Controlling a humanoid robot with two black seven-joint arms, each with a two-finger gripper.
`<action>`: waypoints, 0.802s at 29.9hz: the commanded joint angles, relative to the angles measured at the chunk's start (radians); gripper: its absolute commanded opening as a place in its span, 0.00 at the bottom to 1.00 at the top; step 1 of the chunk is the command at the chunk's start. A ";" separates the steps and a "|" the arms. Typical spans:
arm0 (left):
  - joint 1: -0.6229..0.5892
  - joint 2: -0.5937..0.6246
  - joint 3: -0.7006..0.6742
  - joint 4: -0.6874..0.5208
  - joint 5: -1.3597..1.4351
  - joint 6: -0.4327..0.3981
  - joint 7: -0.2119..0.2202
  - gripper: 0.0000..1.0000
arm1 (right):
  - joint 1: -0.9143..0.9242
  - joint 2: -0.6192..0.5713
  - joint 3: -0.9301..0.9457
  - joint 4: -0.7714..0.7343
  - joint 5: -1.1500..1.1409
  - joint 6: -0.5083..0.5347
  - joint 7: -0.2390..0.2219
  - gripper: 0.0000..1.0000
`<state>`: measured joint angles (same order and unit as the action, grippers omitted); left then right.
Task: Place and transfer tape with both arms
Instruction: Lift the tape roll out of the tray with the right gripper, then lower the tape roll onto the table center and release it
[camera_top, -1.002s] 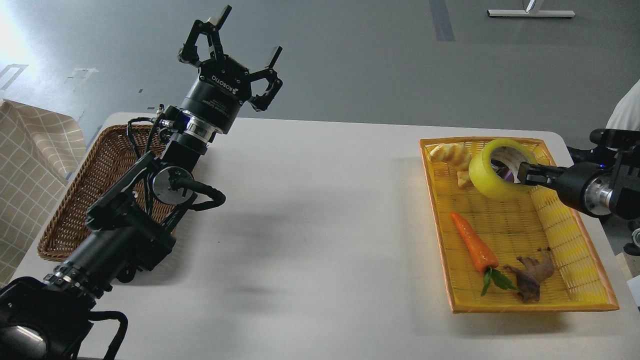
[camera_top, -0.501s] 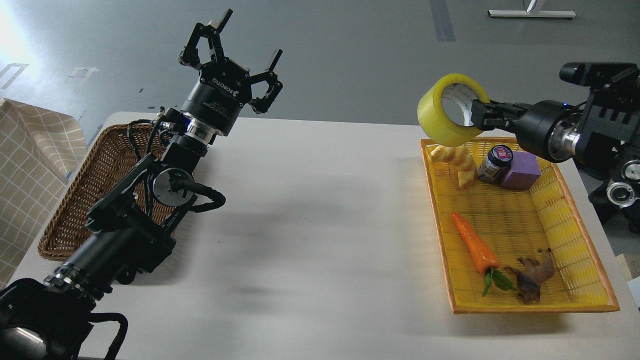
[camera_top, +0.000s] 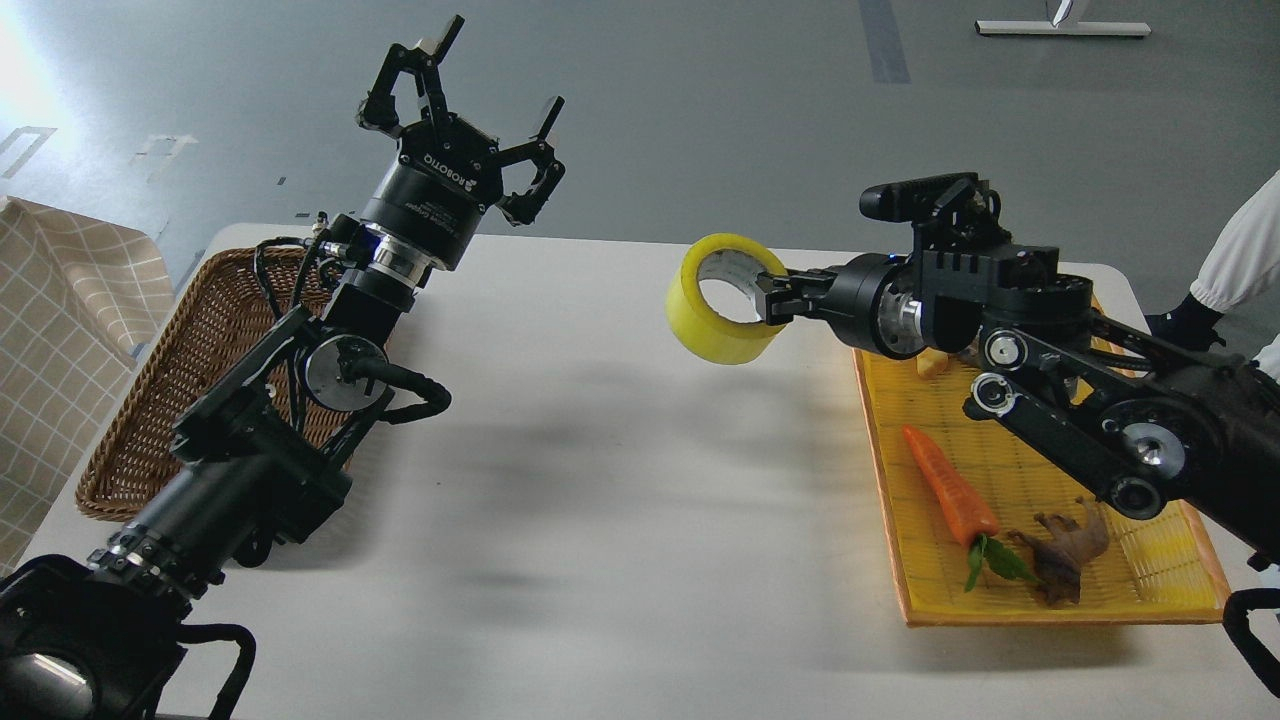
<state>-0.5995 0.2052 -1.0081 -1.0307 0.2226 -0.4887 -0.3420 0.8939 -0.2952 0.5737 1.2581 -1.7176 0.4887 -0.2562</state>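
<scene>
Now the right black two-finger gripper (camera_top: 772, 300) is clamped on the wall of the wide roll of translucent yellow packing tape (camera_top: 722, 298), one finger inside its grey-white core. The roll hangs in the air above the white table (camera_top: 600, 480), left of the shallow yellow woven tray (camera_top: 1150, 590) and clear of it. An orange plastic carrot (camera_top: 948, 487) and a knobby brown ginger root (camera_top: 1065, 553) lie in the tray. The left black gripper (camera_top: 470, 95) points up beyond the table's far edge, fingers spread wide and holding nothing, near the brown oval wicker basket (camera_top: 190, 370).
</scene>
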 joint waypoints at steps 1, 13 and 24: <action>0.000 -0.003 -0.001 0.000 0.000 0.000 0.000 0.98 | 0.002 0.062 -0.031 -0.046 -0.002 0.000 0.000 0.00; -0.003 -0.004 -0.001 0.000 0.000 0.000 0.000 0.98 | -0.009 0.202 -0.063 -0.198 -0.002 0.000 0.000 0.00; -0.003 -0.004 -0.001 0.000 -0.002 0.000 0.000 0.98 | -0.010 0.263 -0.126 -0.279 -0.004 0.000 -0.001 0.00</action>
<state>-0.6028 0.2009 -1.0095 -1.0308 0.2215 -0.4887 -0.3420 0.8839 -0.0355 0.4639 0.9802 -1.7201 0.4887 -0.2578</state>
